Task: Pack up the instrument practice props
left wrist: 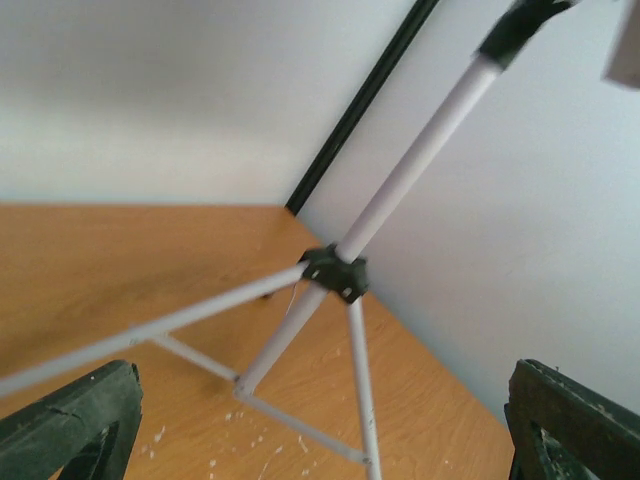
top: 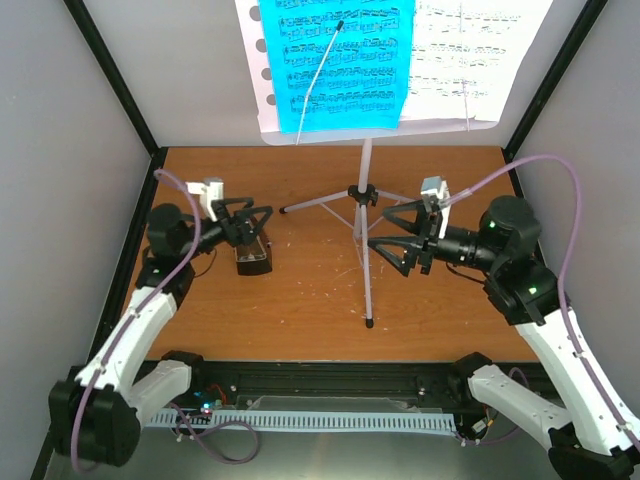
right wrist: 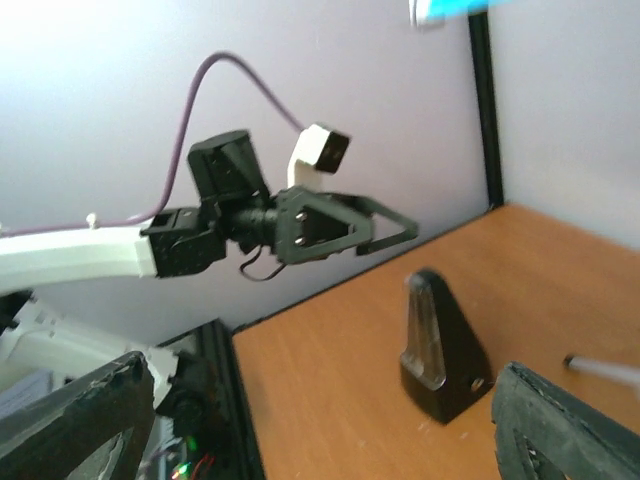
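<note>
- At table (top: pixel 300 300) centre, the music stand (top: pixel 366 240) is up on its 3 spread legs, not folded. I judge none of it is packed yet.
- Up on the stand's tray (top: pixel 268 110), the teal folder (top: pixel 340 60) leans at the left and loose sheet music (top: pixel 470 50) at the right. A wire arm (top: pixel 322 65) lies across the folder, I judge to pin it against the tilt.
- Left of the stand, the metronome (top: pixel 253 258) stands upright on the table, clear of the legs.
- Left gripper (top: pixel 266 225): jaws wide, holding nothing. It hangs near the metronome, higher up and apart from it. Its wrist view looks at the stand's leg hub.
- Right gripper (top: pixel 378 230): jaws wide, nothing between them. It points past the pole, toward the metronome and left arm, not touching. I judge it is not lining up to steady or grab the pole.
- Containers: no box, bag or case in any view, so I can't tell where the props go.
- The only holder is the folder. Printed staves show across its teal face, so 1 sheet may sit inside, but I can't confirm.
- My read is that the task has barely begun, with all 4 props out.
</note>
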`<state>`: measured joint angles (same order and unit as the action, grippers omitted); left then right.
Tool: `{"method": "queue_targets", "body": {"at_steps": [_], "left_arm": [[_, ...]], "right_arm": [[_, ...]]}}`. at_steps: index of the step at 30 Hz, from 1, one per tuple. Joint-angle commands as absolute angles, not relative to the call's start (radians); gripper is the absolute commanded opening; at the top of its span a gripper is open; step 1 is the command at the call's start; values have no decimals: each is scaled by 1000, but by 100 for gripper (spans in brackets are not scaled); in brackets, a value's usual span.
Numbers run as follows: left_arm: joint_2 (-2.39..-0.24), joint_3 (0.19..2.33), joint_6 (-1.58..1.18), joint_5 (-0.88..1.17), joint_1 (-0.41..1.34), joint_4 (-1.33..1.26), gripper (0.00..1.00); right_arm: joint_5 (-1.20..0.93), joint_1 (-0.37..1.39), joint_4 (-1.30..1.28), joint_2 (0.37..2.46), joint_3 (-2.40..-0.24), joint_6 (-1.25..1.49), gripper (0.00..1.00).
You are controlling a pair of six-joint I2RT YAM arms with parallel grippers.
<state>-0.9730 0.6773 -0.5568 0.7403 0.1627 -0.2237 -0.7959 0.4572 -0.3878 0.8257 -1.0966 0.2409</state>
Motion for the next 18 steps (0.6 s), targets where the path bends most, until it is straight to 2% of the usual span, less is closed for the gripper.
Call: {"method": "queue_targets", "body": {"at_steps": [1,6,11,14,18], "left_arm": [[-893,775,-531,914,100,-167,99],[-897,891,-534,983,98,-130,99],[-909,1100,-480,1007,98,-17,89],[-963,1274,-483,1059,100,49,86],[-1050,1470,-470,1067,100,139,86]], "right_arm": [[-686,466,-445,848,-1242,144,90],[-500,465,-448,935,-1437,181,89],[-334,465,-524,1069,-1653,212,83],[-308,463,-595,1170,-1794,214,83],[-289,462,-643,1272,-1939,216,82]]}}
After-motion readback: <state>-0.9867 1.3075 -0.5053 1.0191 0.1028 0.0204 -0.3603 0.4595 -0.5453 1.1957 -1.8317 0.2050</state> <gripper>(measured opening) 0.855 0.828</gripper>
